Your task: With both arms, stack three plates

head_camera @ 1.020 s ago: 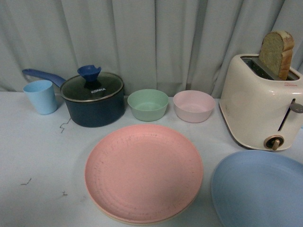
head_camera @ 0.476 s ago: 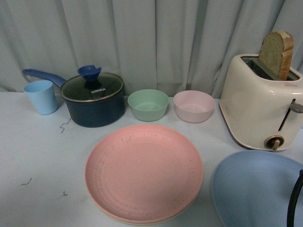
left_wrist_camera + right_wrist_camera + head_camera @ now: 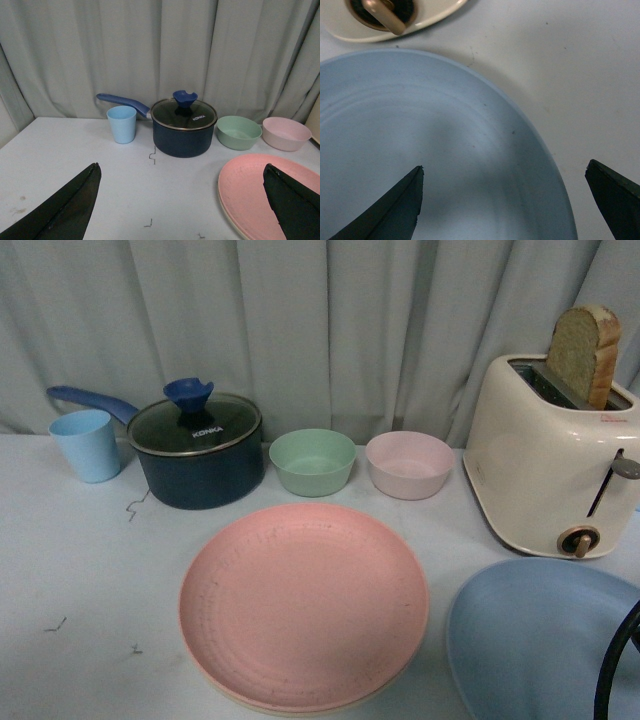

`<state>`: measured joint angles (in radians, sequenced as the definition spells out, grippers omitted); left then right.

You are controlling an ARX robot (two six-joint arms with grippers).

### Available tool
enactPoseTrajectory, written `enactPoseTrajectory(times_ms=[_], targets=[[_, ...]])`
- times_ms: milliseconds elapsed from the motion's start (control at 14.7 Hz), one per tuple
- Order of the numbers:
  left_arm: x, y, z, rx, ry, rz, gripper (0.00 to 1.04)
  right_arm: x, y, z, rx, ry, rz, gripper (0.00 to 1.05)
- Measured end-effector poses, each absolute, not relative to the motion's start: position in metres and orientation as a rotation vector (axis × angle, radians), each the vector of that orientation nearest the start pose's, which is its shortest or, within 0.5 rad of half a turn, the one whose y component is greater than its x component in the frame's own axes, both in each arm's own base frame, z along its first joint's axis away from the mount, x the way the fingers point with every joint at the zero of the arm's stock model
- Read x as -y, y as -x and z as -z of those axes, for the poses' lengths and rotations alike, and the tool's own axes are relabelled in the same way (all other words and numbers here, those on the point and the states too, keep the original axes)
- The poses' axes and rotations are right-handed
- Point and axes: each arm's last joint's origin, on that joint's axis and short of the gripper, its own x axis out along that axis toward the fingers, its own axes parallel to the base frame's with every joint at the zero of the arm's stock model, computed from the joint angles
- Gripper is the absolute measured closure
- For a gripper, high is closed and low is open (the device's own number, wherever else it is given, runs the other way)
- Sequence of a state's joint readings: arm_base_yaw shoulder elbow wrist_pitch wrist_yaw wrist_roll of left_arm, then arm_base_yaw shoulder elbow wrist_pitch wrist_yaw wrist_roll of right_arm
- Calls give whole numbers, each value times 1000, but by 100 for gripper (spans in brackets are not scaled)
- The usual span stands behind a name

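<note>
Light blue plate [image 3: 540, 640] at the bench's front-right corner; pink plate [image 3: 305, 605] front-centre. Right gripper [image 3: 504, 167] spans the blue rim, left gripper [image 3: 181, 166] hovers; both wide open, empty. A finger skidding on the shallow rim could shove the plate off the front edge.

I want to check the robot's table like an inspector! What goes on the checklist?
Surface: pale table, a few small dark marks.
Job's things: pink plate lies on the beige plate; blue plate sits apart, beside the toaster, not yet stacked.
Clutter: blue cup, lidded pot, green bowl, pink bowl, toaster holding bread.
Grippers: left gripper open, holding nothing; right gripper open over the blue plate's edge.
Cables: one black cable at the front view's lower right.
Surroundings: grey curtain behind.
</note>
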<state>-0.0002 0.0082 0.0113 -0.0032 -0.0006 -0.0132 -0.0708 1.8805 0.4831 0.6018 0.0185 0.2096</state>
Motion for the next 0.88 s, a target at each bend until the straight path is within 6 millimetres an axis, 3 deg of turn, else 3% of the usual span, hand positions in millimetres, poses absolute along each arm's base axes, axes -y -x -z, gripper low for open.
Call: enactPoseTrajectory(times_ms=[544, 884], targets=[[0, -98, -166, -1, 13, 0, 7, 25, -269, -45, -791, -211, 218, 9], [0, -98, -166, -1, 13, 0, 7, 27, -269, -45, -789, -214, 221, 63]])
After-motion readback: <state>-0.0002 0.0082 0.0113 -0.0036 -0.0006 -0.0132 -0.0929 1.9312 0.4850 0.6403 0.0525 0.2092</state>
